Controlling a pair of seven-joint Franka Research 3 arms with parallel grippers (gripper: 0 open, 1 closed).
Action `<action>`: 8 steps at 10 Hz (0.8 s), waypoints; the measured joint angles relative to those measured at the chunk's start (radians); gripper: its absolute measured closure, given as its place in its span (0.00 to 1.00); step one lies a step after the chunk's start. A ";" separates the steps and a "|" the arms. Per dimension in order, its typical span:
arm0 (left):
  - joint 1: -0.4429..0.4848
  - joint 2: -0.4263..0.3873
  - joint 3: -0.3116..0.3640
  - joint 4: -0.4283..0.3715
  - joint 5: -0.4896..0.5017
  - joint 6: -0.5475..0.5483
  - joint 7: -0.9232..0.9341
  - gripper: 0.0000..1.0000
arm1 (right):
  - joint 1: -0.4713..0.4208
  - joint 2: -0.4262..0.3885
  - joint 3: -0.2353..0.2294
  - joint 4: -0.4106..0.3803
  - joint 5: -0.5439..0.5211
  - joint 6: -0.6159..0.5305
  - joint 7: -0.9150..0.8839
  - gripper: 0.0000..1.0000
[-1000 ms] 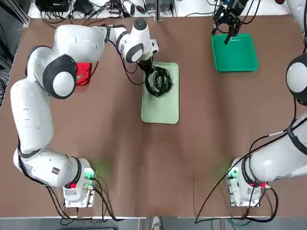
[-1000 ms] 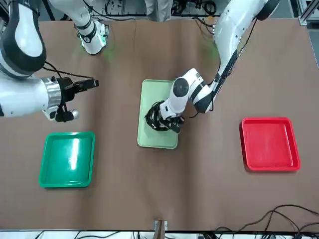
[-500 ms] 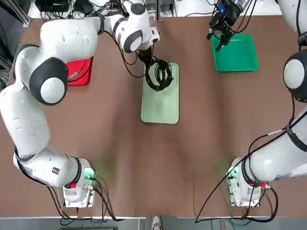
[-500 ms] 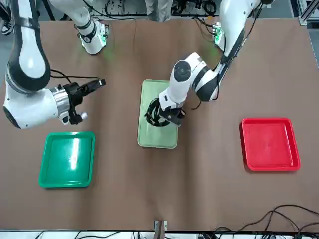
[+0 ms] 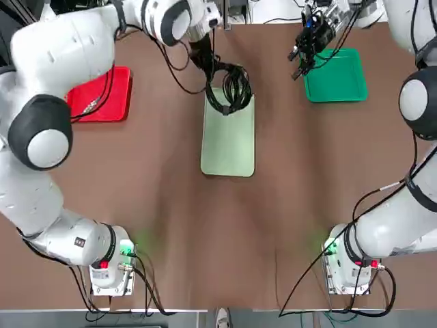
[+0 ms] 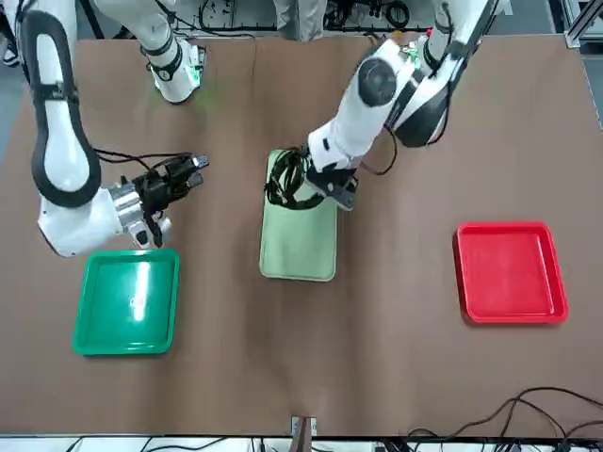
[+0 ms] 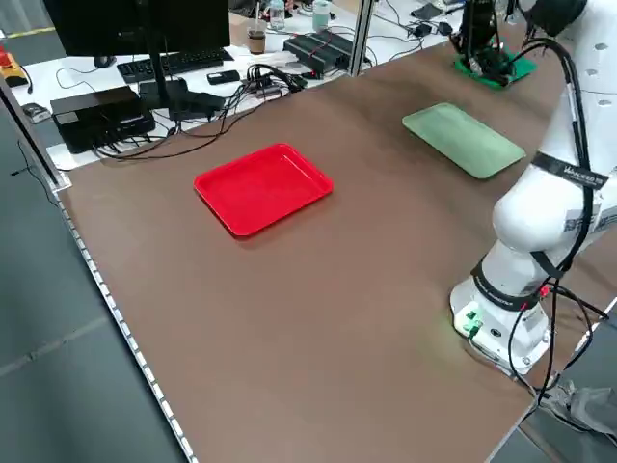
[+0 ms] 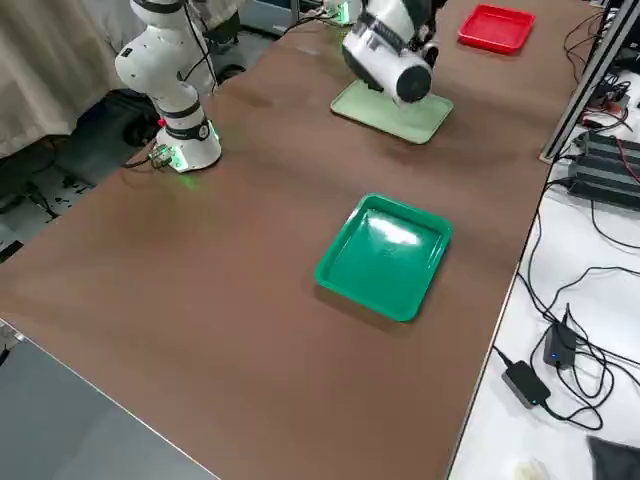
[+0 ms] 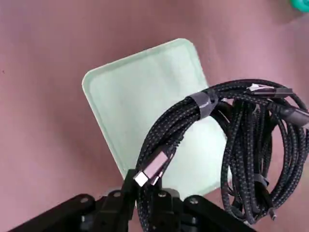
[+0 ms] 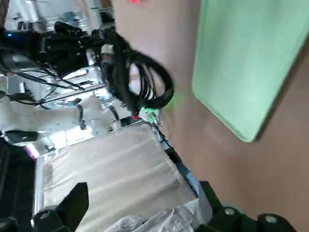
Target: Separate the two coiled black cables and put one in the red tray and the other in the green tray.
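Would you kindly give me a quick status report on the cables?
Left end effector shut on cable bundle, hanging above pale tray. Right end effector open beside green tray. Red tray empty.

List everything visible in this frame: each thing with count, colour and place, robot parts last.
cables: two coils, black, bunched together, hanging from the left gripper above the far end of the mint tray
mint tray: one, pale green, table centre, nothing lying on it
red tray: one, red, on the robot's left side of the table, nothing in it
green tray: one, dark green, on the robot's right side, nothing in it
table: one, brown
left gripper: shut on the cables, raised over the mint tray's far end
right gripper: open, holding nothing, beside the green tray
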 joint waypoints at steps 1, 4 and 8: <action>0.007 -0.006 0.000 0.035 -0.046 -0.034 0.012 0.84 | 0.002 0.016 0.002 -0.009 0.053 0.000 -0.056 0.00; 0.012 -0.006 0.002 0.121 -0.136 -0.083 0.019 0.84 | 0.029 0.041 0.007 -0.074 0.197 -0.001 -0.158 0.00; 0.012 -0.006 0.002 0.164 -0.197 -0.086 0.019 0.84 | 0.070 0.042 0.013 -0.154 0.342 -0.006 -0.192 0.00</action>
